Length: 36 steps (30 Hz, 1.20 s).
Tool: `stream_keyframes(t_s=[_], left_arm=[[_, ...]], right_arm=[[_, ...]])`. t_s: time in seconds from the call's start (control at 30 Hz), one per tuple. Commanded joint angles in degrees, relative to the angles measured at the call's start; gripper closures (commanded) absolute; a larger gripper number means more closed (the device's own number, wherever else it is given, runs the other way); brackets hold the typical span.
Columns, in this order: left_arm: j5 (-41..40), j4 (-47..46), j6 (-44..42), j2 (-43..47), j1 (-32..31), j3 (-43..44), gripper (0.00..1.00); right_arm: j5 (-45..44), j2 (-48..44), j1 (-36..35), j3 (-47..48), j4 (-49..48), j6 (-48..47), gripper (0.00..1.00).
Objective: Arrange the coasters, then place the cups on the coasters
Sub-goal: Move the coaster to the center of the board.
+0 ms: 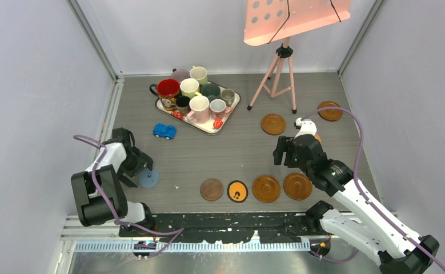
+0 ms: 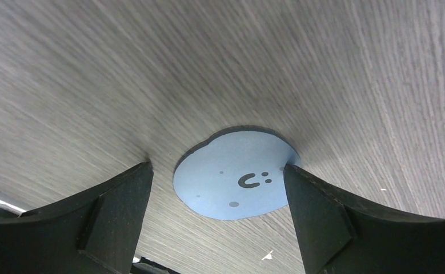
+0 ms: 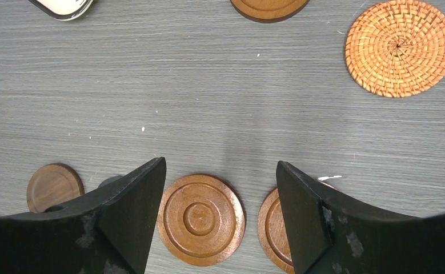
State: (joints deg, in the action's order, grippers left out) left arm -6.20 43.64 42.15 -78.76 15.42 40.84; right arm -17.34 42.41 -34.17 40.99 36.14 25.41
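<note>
The left gripper (image 2: 217, 167) is seen low over the grey table (image 2: 323, 68) with its jaws spread wide. A blue coaster (image 2: 237, 181) printed with a small smiley face lies flat between them. One finger (image 2: 323, 217) sits at the disc's edge and the other stands clear of it. The right gripper (image 3: 220, 164) is held above the table, its jaws slightly less wide and nothing gripped between them. A row is laid along the near edge: a dark wood coaster (image 1: 212, 189), a black coaster with an orange centre (image 1: 237, 191) and two glossy brown rimmed coasters (image 1: 266, 188). Two more brown rimmed coasters (image 1: 273, 124) are placed further back on the right, and a woven orange coaster (image 3: 401, 47) is shown near them. The mugs (image 1: 199, 106) are grouped on a white tray (image 1: 204, 129) at the back left, with a blue toy car (image 1: 164, 131) just beside it.
</note>
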Motion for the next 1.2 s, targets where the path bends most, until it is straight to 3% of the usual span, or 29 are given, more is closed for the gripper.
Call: stream_keyframes(t_s=[0.0,0.3,0.5,0.67,1.17], left_arm=[[5.08,-2.68,-0.80,-2.77,0.05,-0.48,0.11],[7.63,-1.92,-0.62,-1.61,-2.15,-0.55,0.13],[3.96,0.26,-0.67,-0.45,-5.71,0.85,0.12],[7.71,-0.61,-0.61,1.28,-7.25,0.76,0.18],[10.42,-3.12,4.58,-3.10,-22.07,3.01,0.20]], right_arm=[[-1.25,-0.21,-0.10,1.54,-2.93,-1.06,0.22],[-1.15,0.13,-0.10,2.05,-3.36,-1.36,0.22],[0.24,0.46,-0.10,1.97,-3.75,-1.15,0.22],[0.03,-0.68,-0.10,1.43,-3.72,-1.24,0.22],[0.08,-4.74,-0.11,0.25,-1.95,0.93,0.22]])
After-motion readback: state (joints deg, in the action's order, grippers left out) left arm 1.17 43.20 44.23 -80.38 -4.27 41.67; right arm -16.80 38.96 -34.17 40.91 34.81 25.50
